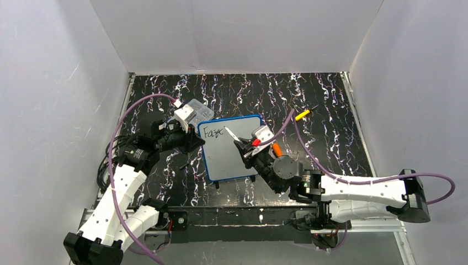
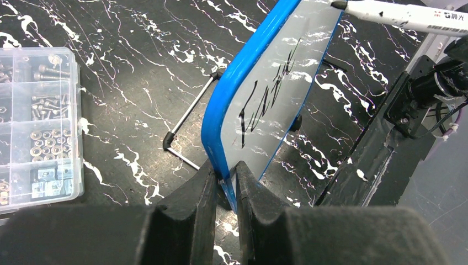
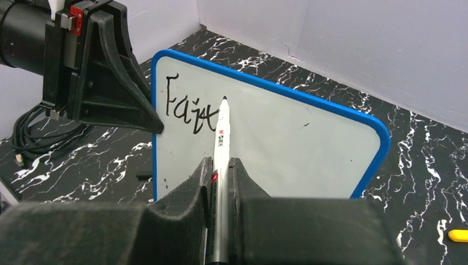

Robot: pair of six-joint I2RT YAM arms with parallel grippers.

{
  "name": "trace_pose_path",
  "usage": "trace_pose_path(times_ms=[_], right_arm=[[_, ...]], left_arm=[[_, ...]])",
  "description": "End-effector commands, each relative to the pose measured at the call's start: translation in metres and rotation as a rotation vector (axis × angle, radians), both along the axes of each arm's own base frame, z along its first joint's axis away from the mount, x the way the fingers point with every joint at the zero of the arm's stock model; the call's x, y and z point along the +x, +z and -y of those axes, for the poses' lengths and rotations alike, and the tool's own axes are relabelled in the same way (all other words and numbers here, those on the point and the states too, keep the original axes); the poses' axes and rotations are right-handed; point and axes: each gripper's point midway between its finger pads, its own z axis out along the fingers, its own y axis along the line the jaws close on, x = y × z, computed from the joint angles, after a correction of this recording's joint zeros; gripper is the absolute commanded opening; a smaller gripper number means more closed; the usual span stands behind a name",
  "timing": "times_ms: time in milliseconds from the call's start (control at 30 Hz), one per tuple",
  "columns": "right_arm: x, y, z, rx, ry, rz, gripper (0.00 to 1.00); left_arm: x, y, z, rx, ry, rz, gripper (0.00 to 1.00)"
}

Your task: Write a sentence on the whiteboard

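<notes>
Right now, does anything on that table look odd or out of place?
Nothing is spilled or broken. The whiteboard sits askew on the table, pinched at one edge by the left gripper. A yellow-handled screwdriver lies loose beyond it, away from the work.

The left arm (image 1: 118, 193) and right arm (image 1: 364, 190) have white shells, black joints, looping purple cables (image 1: 118, 122), black wedge-shaped tool fingers (image 3: 190, 190).
</notes>
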Motion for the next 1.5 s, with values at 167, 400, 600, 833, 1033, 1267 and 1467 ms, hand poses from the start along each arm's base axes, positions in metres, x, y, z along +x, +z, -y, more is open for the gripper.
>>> trace_pose_path(times_ms=[167,400,600,833,1033,1267,1467], right_arm=[[0.012,0.024,0.004,0.017,-0.08,0.063,0.01],[0.014,0.008,0.005,-0.03,-0.102,0.041,0.01],[0.011,-0.015,0.005,-0.069,-0.086,-0.011,0.01],[0.004,-0.035,0.003,-0.072,-0.046,-0.065,0.01],[0.0,-0.043,0.001,-0.079,-0.02,-0.084,0.01],[0.001,-0.035,0.003,-0.042,-0.024,-0.07,0.01],[0.004,-0.015,0.006,0.037,-0.044,-0.029,0.01]], left_arm=[[-0.011,-0.02,0.0,0.033,-0.035,-0.065,0.0],[-0.011,-0.02,0.001,0.033,-0.035,-0.066,0.0],[-0.011,-0.02,0.0,0.033,-0.034,-0.062,0.0],[-0.011,-0.02,0.0,0.033,-0.033,-0.062,0.0],[-0.011,-0.02,0.0,0.034,-0.032,-0.063,0.0],[-0.011,-0.02,0.0,0.034,-0.032,-0.064,0.0],[-0.011,-0.02,0.0,0.033,-0.032,-0.065,0.0]])
